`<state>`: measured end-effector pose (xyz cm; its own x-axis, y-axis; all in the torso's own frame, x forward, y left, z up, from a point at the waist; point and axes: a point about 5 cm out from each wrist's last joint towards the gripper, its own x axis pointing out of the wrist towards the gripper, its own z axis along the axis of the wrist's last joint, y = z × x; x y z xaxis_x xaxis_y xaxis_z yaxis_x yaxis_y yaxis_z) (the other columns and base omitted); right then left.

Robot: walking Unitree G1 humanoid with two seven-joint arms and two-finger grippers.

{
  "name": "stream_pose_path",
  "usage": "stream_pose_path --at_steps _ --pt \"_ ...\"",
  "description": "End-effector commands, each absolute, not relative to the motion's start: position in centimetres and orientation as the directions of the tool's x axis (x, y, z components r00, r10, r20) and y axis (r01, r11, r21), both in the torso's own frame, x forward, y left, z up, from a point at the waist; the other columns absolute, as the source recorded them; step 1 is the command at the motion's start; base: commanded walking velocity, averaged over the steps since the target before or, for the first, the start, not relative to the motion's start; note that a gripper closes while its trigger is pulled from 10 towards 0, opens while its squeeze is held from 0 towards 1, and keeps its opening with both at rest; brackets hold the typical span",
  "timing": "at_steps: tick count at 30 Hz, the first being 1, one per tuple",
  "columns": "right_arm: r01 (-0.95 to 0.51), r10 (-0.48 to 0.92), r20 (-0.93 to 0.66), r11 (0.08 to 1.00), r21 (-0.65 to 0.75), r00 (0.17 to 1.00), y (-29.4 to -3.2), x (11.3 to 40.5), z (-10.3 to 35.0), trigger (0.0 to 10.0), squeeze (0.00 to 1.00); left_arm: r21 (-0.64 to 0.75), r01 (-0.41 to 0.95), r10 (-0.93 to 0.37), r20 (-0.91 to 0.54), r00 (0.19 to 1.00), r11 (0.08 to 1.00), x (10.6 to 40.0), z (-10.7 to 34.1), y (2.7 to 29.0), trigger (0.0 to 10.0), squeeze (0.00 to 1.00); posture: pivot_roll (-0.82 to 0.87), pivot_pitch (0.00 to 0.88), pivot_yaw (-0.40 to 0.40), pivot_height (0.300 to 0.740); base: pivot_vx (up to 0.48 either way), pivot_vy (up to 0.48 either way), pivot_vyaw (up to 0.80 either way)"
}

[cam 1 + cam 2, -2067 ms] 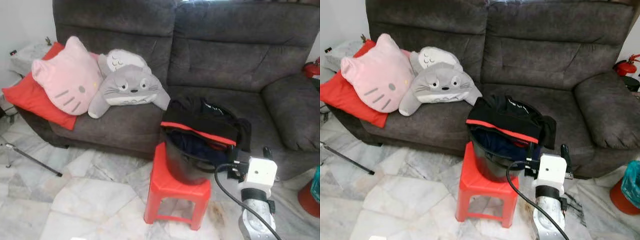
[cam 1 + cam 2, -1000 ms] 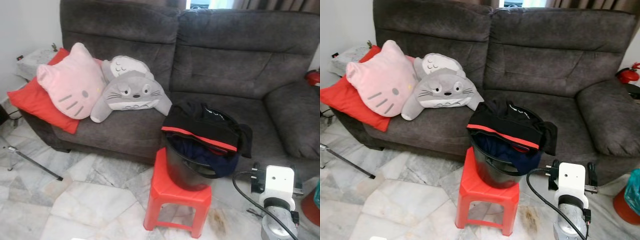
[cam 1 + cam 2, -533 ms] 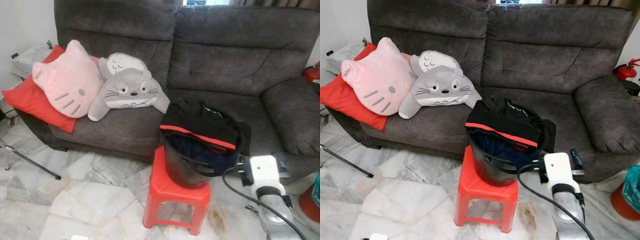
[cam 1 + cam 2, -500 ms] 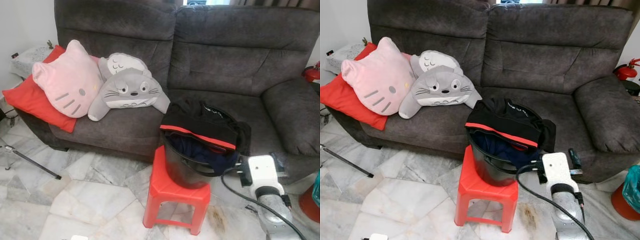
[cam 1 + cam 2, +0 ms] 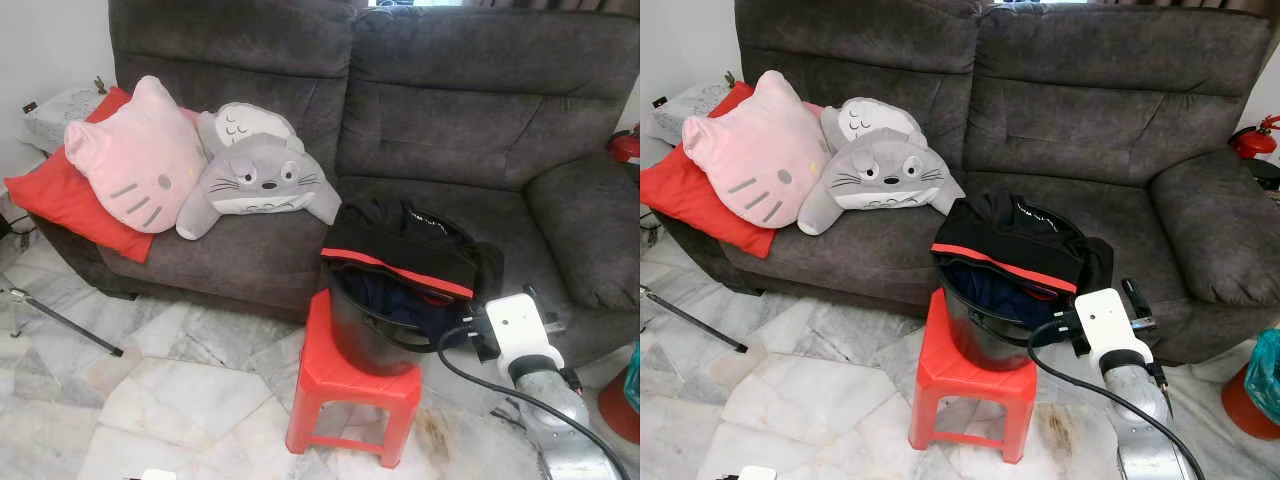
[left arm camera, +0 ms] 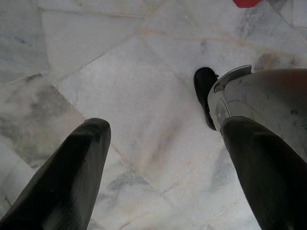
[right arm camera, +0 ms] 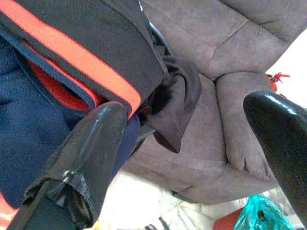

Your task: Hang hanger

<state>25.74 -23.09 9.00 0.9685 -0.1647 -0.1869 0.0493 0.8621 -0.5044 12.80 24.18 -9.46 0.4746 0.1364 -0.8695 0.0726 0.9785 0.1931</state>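
Right tool [image 7: 192, 153] spread, empty, beside black bucket [image 5: 980, 335] of clothes [image 5: 1015, 250]. Left tool [image 6: 163, 158] spread above floor [image 6: 120, 96].

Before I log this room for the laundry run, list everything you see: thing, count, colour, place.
Sofa: one, dark grey, along the wall.
Cushions: red, pink cat-face, two grey plush, on the sofa's left seat.
Bucket: one, black, on the stool.
Clothes: black with a red stripe, navy beneath, heaped in the bucket.
Stool: one, red, on the marble floor.
Bag: teal, far right.
Right tool: open, beside the clothes.
Left tool: open, over the floor.
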Motion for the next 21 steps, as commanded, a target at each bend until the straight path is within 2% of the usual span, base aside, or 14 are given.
stream_pose_path --at_steps 1,5,21 --pt "0.034 -0.151 -0.195 0.866 -0.500 0.969 -23.05 25.92 9.02 10.0 0.00 0.191 0.081 0.134 -0.881 0.454 0.978 12.23 -9.65 24.19 10.0 0.00 -0.14 0.010 -0.025 0.740 0.000 0.000 0.00" --pt "-0.005 -0.118 -0.210 0.863 -0.506 0.970 -22.52 26.02 8.81 10.0 0.00 0.193 0.083 0.135 -0.881 0.454 0.978 12.16 -9.67 24.20 10.0 0.00 -0.14 0.003 -0.023 0.740 0.000 0.000 0.00" --pt "0.003 -0.147 -0.240 0.858 -0.513 0.959 -22.94 25.84 8.09 10.0 0.00 0.194 0.090 0.133 -0.880 0.455 0.977 12.06 -9.68 24.23 10.0 0.00 -0.14 0.000 -0.019 0.740 0.000 0.000 0.00"
